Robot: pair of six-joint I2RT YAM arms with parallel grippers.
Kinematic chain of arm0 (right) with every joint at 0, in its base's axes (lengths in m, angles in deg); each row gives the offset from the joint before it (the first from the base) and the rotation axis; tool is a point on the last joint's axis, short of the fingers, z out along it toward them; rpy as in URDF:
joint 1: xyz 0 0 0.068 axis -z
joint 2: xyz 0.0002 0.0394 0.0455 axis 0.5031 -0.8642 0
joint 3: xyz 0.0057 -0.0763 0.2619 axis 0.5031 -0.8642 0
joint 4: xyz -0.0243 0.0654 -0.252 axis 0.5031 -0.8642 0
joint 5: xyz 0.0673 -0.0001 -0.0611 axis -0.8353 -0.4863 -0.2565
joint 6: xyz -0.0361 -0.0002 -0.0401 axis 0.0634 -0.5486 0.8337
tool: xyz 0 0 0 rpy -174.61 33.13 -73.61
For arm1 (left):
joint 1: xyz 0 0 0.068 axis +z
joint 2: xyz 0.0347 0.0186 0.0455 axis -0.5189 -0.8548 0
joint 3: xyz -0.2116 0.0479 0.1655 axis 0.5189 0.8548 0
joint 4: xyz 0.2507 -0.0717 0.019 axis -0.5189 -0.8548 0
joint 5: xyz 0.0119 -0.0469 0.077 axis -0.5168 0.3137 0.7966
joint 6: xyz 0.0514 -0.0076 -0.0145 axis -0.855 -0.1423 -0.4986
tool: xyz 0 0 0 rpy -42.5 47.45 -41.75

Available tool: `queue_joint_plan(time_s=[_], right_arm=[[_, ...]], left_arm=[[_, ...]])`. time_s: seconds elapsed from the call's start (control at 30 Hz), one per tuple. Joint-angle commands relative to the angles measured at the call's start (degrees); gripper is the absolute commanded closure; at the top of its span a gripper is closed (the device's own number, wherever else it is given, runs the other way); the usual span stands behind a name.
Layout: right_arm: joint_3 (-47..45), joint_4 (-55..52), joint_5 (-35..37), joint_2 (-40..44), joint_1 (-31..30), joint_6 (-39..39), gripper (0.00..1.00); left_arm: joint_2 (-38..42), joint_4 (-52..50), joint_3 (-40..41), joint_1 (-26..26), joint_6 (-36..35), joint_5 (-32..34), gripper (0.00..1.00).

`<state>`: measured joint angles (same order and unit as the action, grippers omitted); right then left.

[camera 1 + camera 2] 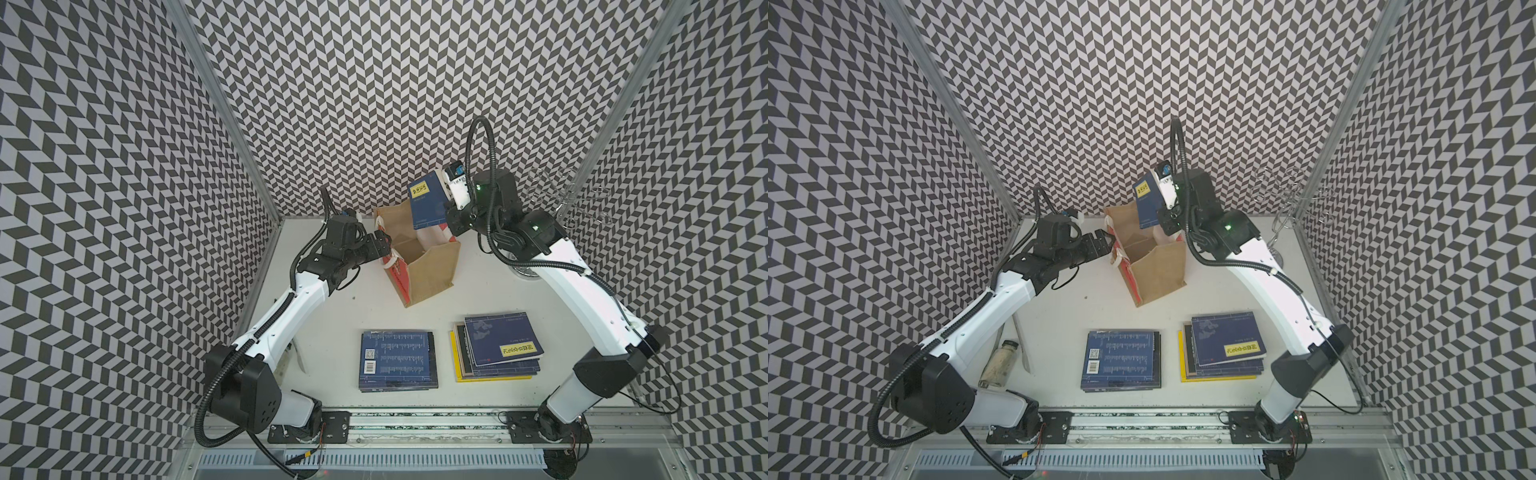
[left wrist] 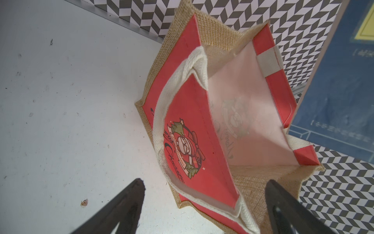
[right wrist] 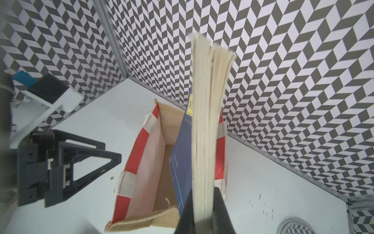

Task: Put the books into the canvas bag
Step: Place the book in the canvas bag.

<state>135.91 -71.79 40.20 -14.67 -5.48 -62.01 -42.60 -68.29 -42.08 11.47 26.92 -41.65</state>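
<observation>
Below my right gripper [image 3: 203, 210], clamped on a book [image 1: 428, 201], the bag [image 1: 432, 270] gapes; my left gripper [image 2: 204, 204] is just short of its rim, spread.

The held navy book [image 3: 204, 125] hides much of the canvas bag [image 3: 141, 162] interior, and its yellow label seems illegibly small.
</observation>
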Motion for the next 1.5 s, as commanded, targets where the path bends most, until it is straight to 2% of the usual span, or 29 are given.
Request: queue_joint_plan(time_s=[0.0, 0.1, 0.37, 0.5, 0.77, 1.1, 1.33, 1.47], right_arm=[[5.7, -0.3, 1.0, -2.4, 0.3, 2.2, 1.0], [9.1, -3.1, 1.5, -5.8, 0.3, 2.6, 1.0], [9.7, -5.5, 6.1, -10.1, 0.3, 5.4, 1.0], [10.8, -6.2, 6.4, -12.5, 0.3, 6.9, 1.0], [16.0, -10.6, 6.1, -19.7, 0.0, 10.3, 1.0], [14.0, -12.2, 8.0, -22.3, -0.4, 11.6, 1.0], [13.5, -12.8, 7.7, -25.4, -0.4, 11.0, 1.0], [14.2, -13.3, 5.1, -27.3, 0.2, 9.7, 1.0]], left_arm=[[-1.1, 0.3, -3.4, 1.6, -0.9, -1.5, 0.09], [-3.3, -2.1, -6.5, 2.5, -2.2, -1.8, 0.09], [-6.1, -2.1, -7.7, 3.7, -2.5, -4.4, 0.1], [-7.6, -1.9, -8.1, 3.6, -2.6, -5.9, 0.15], [-9.2, -3.1, -9.8, 2.9, -3.7, -6.0, 0.18], [-11.8, -4.4, -11.5, 1.4, -5.0, -5.8, 0.26], [-11.7, -4.7, -10.9, 0.5, -5.3, -5.0, 0.26], [-11.3, -4.6, -10.6, 0.5, -5.4, -4.9, 0.26]])
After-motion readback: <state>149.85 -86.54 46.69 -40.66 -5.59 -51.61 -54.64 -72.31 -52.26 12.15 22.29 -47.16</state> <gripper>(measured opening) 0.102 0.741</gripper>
